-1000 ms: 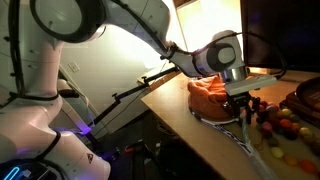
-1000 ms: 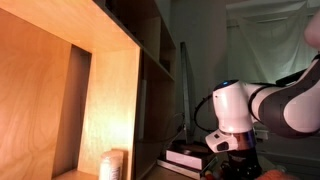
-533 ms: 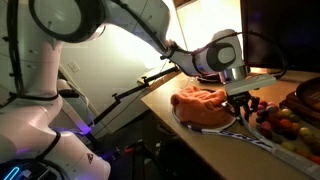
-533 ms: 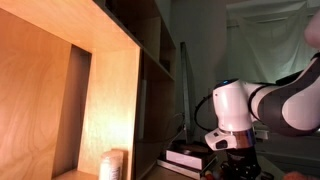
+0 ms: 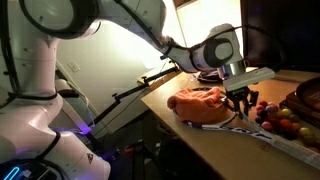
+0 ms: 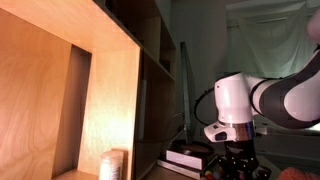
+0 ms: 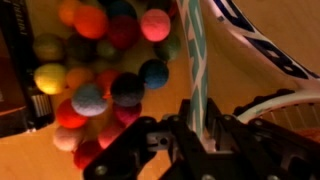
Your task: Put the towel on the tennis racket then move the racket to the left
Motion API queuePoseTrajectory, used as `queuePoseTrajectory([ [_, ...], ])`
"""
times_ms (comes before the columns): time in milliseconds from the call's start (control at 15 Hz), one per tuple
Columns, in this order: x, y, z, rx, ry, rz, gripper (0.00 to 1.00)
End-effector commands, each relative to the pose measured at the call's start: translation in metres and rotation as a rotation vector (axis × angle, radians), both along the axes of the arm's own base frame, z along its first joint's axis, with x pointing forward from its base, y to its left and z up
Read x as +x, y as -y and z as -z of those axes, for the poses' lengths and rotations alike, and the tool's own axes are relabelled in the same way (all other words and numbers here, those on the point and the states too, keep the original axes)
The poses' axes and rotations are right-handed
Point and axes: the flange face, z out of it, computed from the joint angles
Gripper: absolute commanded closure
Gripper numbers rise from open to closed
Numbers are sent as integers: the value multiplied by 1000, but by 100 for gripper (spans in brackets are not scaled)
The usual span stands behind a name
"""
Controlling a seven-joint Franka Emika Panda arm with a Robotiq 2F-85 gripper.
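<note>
**Gripping the tennis racket (image 7: 197,60) with the towel (image 5: 200,102) aboard**

In an exterior view, the tool (image 5: 240,100) reaches down to the racket, which lies flat on the worktop (image 5: 215,146). The orange towel sits heaped on the racket's strung head, near the worktop's edge. The wrist view shows the grasp. There the fingers (image 7: 165,140) are clenched on the racket's pale shaft, just beside a heap of coloured balls (image 7: 100,70). Most of the towel falls outside that view. From beside the wooden shelves (image 6: 100,90), the arm's end is too dark to show the tool clearly.
</note>
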Motion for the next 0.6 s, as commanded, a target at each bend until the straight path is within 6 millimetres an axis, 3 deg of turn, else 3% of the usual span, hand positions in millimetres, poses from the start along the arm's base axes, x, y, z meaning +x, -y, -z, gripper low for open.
queuePoseTrajectory([
  [0, -16, 2, -33, 38, 36, 10, 92],
  [533, -35, 15, -68, 83, 99, 36, 92],
])
